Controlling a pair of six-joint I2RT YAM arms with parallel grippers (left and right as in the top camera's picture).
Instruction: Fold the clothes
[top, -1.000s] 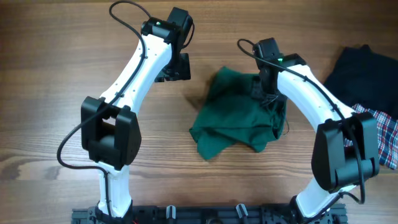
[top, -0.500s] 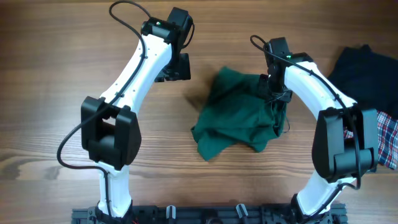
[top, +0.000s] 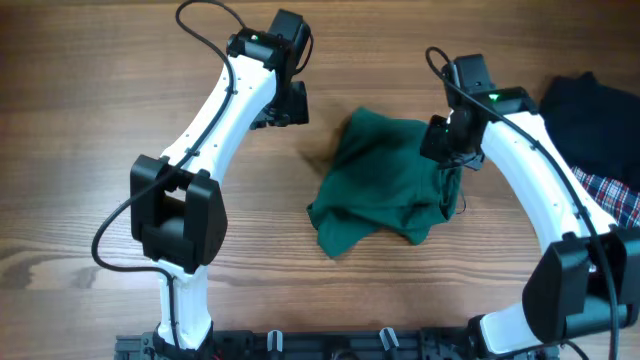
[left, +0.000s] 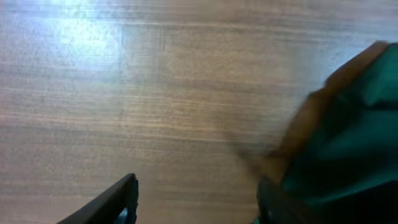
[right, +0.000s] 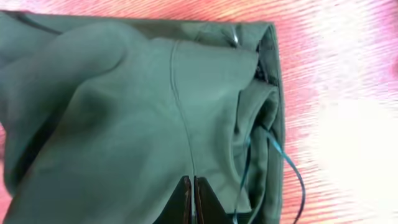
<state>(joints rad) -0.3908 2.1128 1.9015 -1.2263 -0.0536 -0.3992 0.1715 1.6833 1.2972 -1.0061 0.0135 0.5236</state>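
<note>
The clothes (top: 385, 180) are one dark green garment, lying crumpled in the middle of the table. My left gripper (top: 287, 105) is open and empty over bare wood, to the left of the garment's far corner. In the left wrist view its fingers (left: 196, 190) are spread wide, with the green garment (left: 354, 143) at the right edge. My right gripper (top: 447, 140) hovers at the garment's far right corner. In the right wrist view its fingers (right: 191, 186) are shut together with nothing between them, just above the green fabric (right: 118, 118) near a seam.
A black or navy garment (top: 590, 105) lies at the far right. A plaid cloth (top: 620, 205) lies in front of it at the table's right edge. A thin green cord (right: 292, 177) trails from the green garment's right side.
My right gripper has risen a little, staying over the garment's far right corner. The garment and the left arm have hardly moved.
</note>
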